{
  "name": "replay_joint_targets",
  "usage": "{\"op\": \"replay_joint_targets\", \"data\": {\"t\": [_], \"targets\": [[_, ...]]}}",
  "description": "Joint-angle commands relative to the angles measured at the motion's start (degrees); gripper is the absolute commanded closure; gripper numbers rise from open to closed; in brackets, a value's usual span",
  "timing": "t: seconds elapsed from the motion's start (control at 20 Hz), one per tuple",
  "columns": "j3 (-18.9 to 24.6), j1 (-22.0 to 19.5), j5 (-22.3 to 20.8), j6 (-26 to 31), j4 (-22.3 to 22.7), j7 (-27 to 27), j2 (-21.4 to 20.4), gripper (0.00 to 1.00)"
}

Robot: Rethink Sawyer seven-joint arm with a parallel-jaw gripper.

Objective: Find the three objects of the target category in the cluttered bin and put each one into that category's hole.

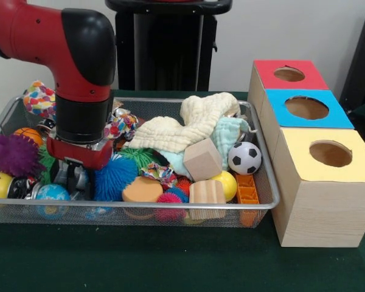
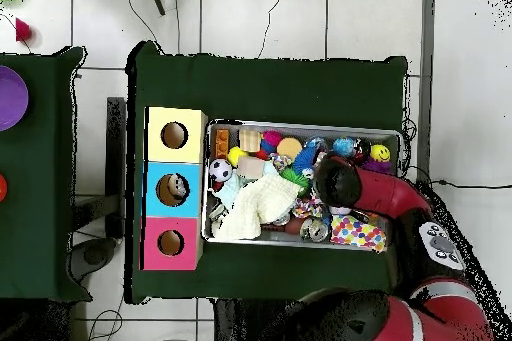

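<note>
We found the gripper [image 1: 71, 180] lowered among toys at the bin's [image 1: 170, 207] nine-o'clock end; we could not tell its opening. The bin sat beside three boxes [image 1: 319, 176], toys crowding its rim.

bin [image 1: 263, 205] packed | three box holes [image 1: 306, 107] open above

We see the front view evenly and fairly brightly lit from above, with a soft sheen on the arm [image 1: 79, 36] and only a faint shadow under the boxes [image 1: 319, 182] on the counter [image 1: 170, 261]. Fine detail is soft; the mesh of the bin [image 1: 140, 210] blurs into grey. In the overhead view the floor [image 2: 300, 17] looks pale and washed, the toys small and indistinct.
</note>
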Motion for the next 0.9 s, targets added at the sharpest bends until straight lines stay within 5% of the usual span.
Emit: {"op": "replay_joint_targets", "data": {"t": [0.05, 0.5, 0.9], "targets": [[6.43, -3.39, -5.42, -4.96, -1.69, -1.28, 8.68, 1.00], [3.51, -0.95, -4.15, -4.78, -0.42, 3.93, 6.85, 1.00], [3.59, -0.51, -3.49, -0.59, 4.93, 3.34, -1.24, 1.00]]}}
